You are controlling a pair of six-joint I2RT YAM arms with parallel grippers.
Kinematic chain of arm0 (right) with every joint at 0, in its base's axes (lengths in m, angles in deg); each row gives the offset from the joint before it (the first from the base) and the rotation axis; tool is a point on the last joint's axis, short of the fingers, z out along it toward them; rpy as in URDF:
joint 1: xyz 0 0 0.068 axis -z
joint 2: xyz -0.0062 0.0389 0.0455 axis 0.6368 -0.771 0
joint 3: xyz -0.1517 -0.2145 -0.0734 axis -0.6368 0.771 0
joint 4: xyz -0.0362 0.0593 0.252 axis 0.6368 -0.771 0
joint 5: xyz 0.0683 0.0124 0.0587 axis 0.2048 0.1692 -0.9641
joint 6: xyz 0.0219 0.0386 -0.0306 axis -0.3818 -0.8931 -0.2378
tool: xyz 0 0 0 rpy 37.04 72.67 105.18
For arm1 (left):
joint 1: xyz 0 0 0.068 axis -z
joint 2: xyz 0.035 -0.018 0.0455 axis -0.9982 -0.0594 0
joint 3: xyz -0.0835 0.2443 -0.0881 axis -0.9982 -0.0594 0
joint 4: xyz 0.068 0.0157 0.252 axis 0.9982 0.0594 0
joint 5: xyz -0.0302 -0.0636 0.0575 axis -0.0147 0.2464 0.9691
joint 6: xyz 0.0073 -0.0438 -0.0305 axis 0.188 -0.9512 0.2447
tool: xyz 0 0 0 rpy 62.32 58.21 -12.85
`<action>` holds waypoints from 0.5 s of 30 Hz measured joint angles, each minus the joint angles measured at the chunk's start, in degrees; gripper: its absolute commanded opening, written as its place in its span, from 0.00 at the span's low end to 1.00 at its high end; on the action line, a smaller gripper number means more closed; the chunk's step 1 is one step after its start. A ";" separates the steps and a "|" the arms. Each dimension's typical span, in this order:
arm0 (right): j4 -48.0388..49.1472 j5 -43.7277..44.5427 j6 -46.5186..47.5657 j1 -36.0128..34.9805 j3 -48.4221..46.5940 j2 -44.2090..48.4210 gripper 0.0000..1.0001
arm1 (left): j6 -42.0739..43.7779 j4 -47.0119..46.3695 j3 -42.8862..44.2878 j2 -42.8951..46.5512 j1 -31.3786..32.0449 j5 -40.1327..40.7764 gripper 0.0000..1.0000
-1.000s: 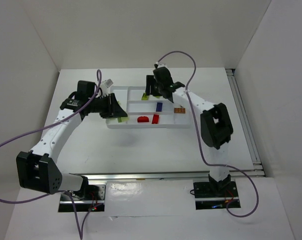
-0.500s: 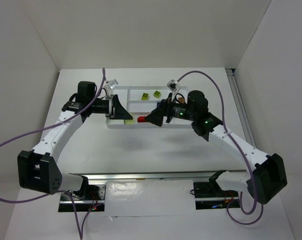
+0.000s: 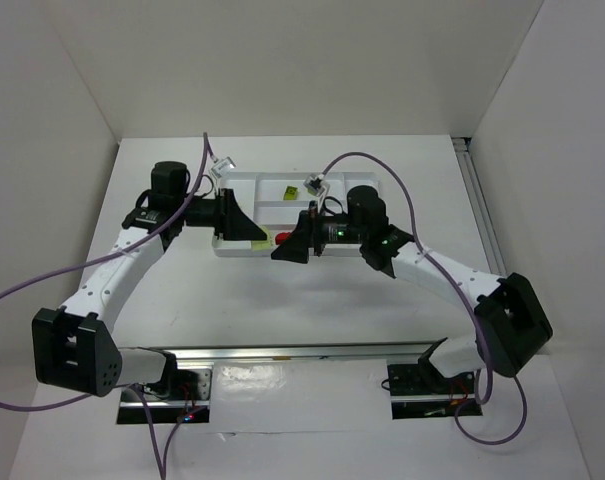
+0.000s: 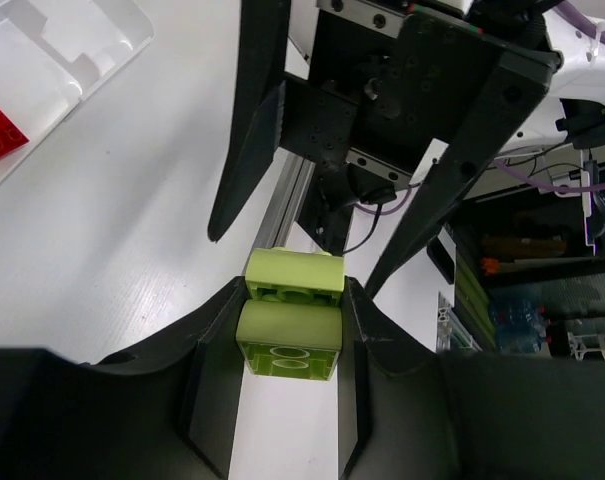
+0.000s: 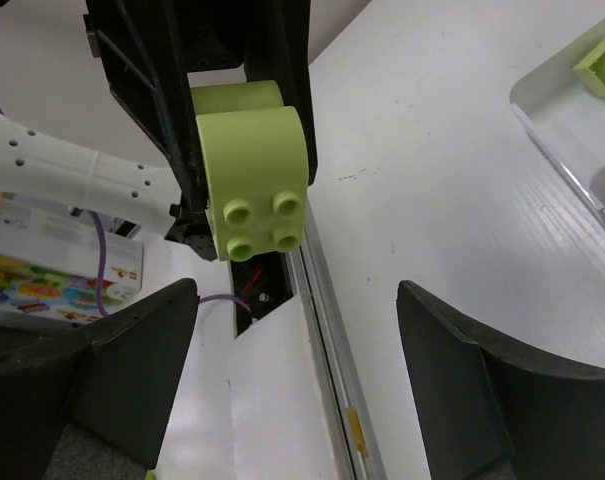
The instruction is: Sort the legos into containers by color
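Clamped between the two dark fingers (image 4: 214,340) of the left gripper (image 3: 244,222) is the pale yellow-green brick (image 4: 290,330). The pads press its two side faces, and its studded face shows in the right wrist view (image 5: 252,175). From above, the brick hangs at the tray's (image 3: 252,180) 8 o'clock corner, over the near-left rim. How high it is above the tray cannot be told.

The right gripper (image 3: 287,245) faces it from 3 o'clock with its jaws spread wide and nothing between them. In the left wrist view its two long fingers (image 4: 247,130) reach in from 12 o'clock and end close beside the brick – no contact can be made out.

A red brick (image 3: 282,238) lies in the tray's near-left compartment, at about 7 o'clock, partly hidden by the right gripper. A lime brick (image 3: 292,191) sits in a far compartment, toward 11 o'clock – another shows at 2 o'clock in the right wrist view.

The white table (image 3: 312,300) lies under the tray.
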State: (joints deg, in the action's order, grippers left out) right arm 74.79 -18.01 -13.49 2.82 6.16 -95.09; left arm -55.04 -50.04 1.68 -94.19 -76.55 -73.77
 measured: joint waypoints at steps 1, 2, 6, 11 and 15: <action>0.72 -0.11 -0.46 -0.02 0.00 -0.52 0.84 | -0.02 -0.09 0.00 0.00 0.02 -0.13 0.00; 1.42 -0.37 -0.79 -0.02 -0.02 -1.09 0.83 | -0.02 -0.11 0.00 0.00 0.09 -0.22 0.00; 4.39 -1.38 -2.45 -0.04 -0.24 -2.86 0.79 | -0.02 -0.26 0.00 0.02 0.39 -0.61 0.00; 8.94 -3.26 -5.22 -0.04 -0.55 -4.79 0.63 | 0.07 -0.48 0.00 0.00 0.61 -0.74 0.00; 13.05 -4.59 -8.17 -0.15 -0.66 -5.46 0.54 | -0.04 -0.59 0.00 0.00 0.61 -0.79 0.00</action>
State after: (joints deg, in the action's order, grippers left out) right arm 87.84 -22.60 -21.66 2.67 5.50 -100.55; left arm -55.08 -50.63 1.68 -94.19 -75.94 -74.56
